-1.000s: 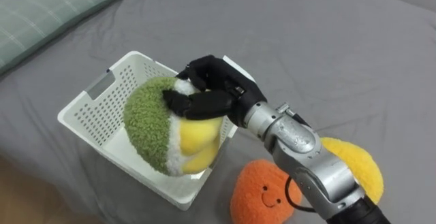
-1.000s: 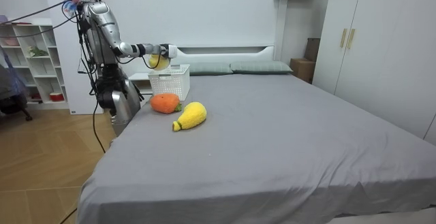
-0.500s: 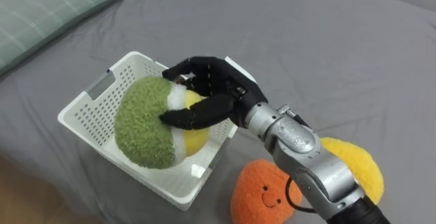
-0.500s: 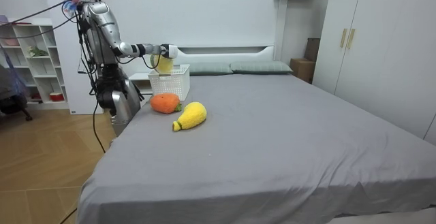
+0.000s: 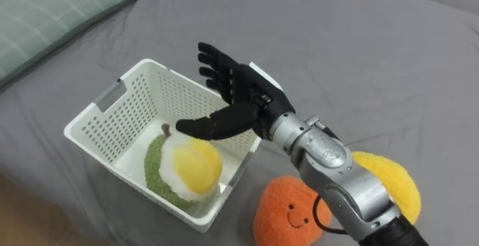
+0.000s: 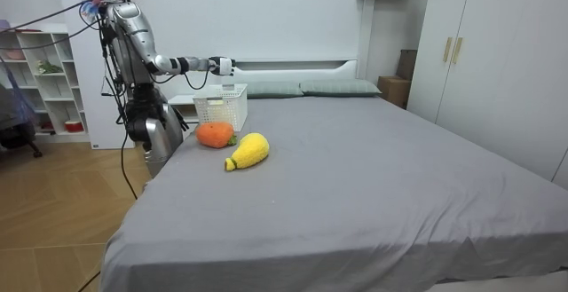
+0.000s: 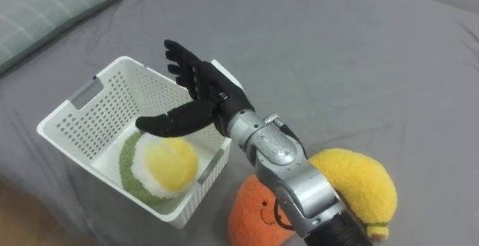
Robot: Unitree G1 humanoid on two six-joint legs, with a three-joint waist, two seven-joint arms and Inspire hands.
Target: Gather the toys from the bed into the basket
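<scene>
Green-and-yellow plush toy (image 5: pixel 187 173) is in the white basket (image 5: pixel 88 116), with the right robot hand (image 5: pixel 241 100) empty above it.

The toy lies on the basket floor towards the near corner, yellow side up, touching nothing but the basket. The robot hand hovers over the far-right rim with its fingers spread and thumb out over the opening, clear of the toy, so I'd call this toy done. The basket sits on the grey bed (image 5: pixel 359 66) near the edge where the robot stands, probably to keep every reach short. The orange plush (image 5: pixel 288 212) and yellow plush (image 5: pixel 389 182) lie just beside the basket under the forearm, not touching each other. Both are still to collect, and the orange one is nearer.
</scene>
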